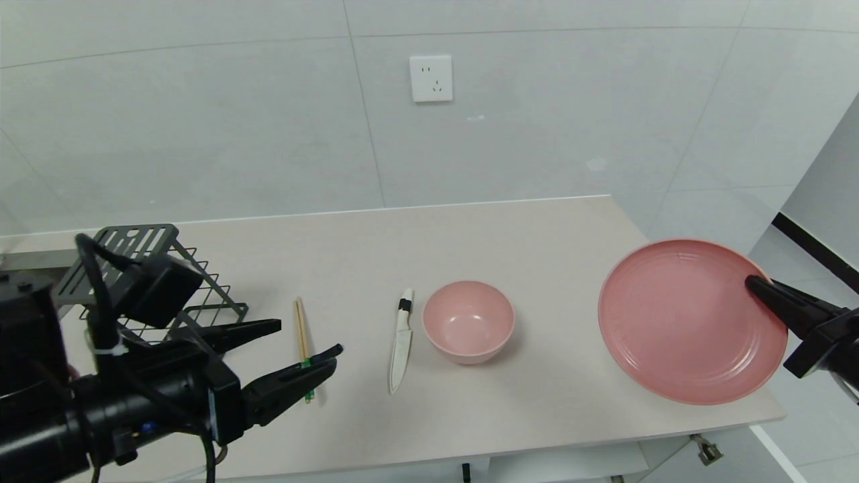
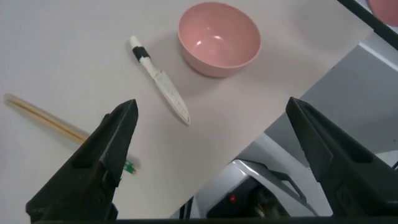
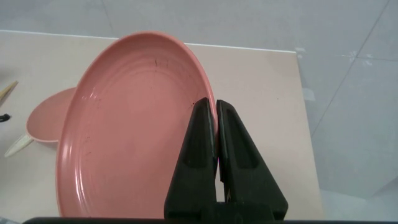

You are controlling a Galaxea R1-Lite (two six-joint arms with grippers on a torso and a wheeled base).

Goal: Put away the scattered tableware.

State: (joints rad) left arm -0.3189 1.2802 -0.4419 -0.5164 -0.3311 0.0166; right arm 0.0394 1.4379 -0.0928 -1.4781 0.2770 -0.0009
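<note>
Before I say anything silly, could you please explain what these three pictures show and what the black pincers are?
This is a two-armed robot tidying tableware. The wide picture comes from a camera on its head, looking down at a table. The other two come from cameras on its wrists; the black pincers are each arm's tool. On the table lie chopsticks, a knife and a pink bowl, with a wire rack at the left. The left tool is open near the chopsticks, holding nothing. The right tool is shut on the rim of a tilted pink plate at the table's right end.
</note>
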